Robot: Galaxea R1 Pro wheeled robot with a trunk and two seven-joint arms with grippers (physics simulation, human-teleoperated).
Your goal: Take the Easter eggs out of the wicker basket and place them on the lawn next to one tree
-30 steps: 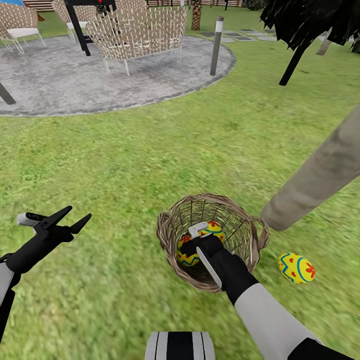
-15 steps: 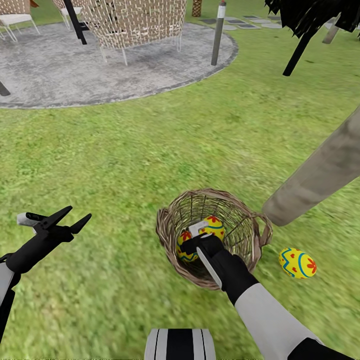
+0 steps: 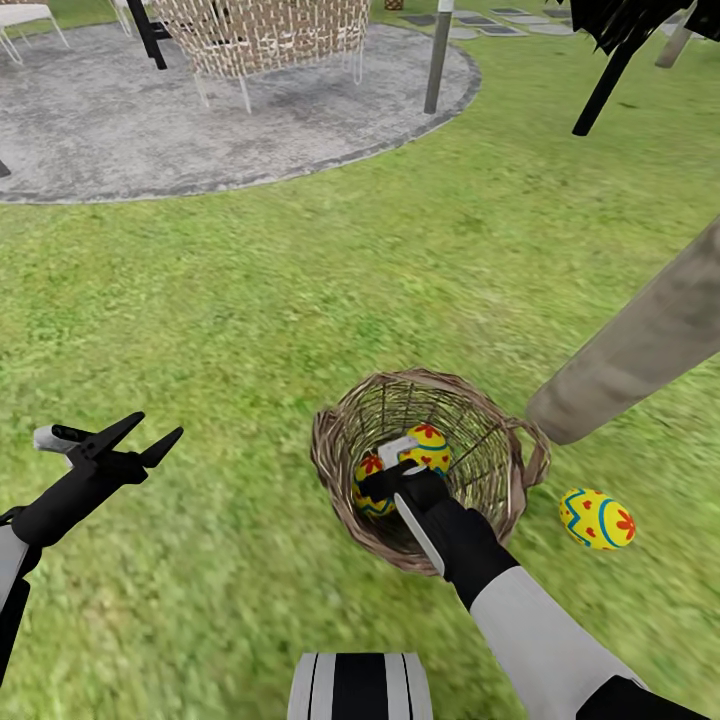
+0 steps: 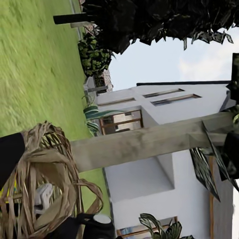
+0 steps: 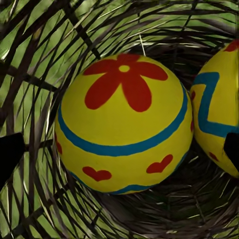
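Yellow egg sits by the tree, two wait in the basket, your right claw spread around one.

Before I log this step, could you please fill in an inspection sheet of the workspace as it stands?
Surface: lawn, mottled green grass.
Job's things: wicker basket upright on the grass with two Easter eggs inside; third egg lies on the grass near the tree trunk.
Clutter: nothing seen.
End effectors: right end effector is down inside the basket, open, fingers either side of one egg; left end effector open, above the grass, holding nothing.
Cables: nothing seen.
Surroundings: grey gravel patio with wicker chair, a post, white house.
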